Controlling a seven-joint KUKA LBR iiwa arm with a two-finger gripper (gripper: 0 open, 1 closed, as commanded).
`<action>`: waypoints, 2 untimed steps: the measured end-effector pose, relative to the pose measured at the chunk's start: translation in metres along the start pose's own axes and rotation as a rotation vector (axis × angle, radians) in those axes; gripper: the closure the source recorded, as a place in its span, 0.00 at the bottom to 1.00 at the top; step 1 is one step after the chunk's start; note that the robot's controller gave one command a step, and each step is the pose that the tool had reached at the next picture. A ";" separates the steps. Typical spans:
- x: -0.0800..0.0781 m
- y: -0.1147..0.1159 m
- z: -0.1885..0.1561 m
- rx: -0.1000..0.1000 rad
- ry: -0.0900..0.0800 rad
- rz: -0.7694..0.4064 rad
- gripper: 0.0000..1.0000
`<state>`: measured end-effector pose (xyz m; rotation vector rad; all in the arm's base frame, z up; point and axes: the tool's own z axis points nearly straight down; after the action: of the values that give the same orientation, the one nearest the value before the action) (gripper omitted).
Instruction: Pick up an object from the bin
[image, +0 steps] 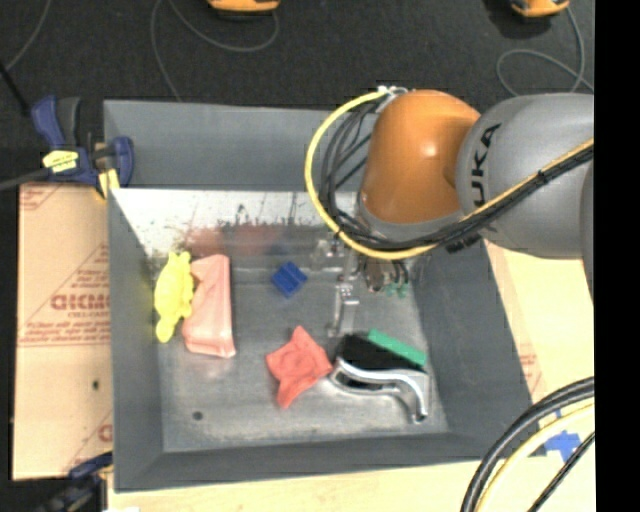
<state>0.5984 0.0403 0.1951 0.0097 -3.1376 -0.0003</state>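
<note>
Black and chrome is what you want to look at here. The brush-looking thing (380, 368) has a dark head, a green strip along its top side and a curved silver handle, and it sits in the right-hand part of the bin (135, 380), toward the near wall. The gripper (342, 318) hangs just above the dark head end in the view, close to it but, as far as I can see, not touching. Is it open or closed? I honestly can't tell from this angle, and nothing shows as held.

The bit that matters for you is that the brush's long axis runs roughly left to right, dipping toward the lower right, with the head nearest the gripper and the handle trailing away from it. So my guess is the next move is a short drop toward the near wall, with the closing direction set across that axis rather than along it.

Watch the red crumpled piece (297, 365), because it's just beside the brush head on the left, touching or nearly so, and could get nudged. The small blue block (288, 279) is off to the gripper's left and clear of it. The pink block (212, 305) and yellow toy (173, 293) are well apart, over by the left wall.
</note>
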 end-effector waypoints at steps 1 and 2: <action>-0.001 0.000 -0.005 0.000 -0.008 0.001 0.00; 0.010 0.002 0.024 0.001 -0.012 -0.080 0.00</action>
<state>0.5883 0.0427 0.1712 0.1364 -3.1467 0.0012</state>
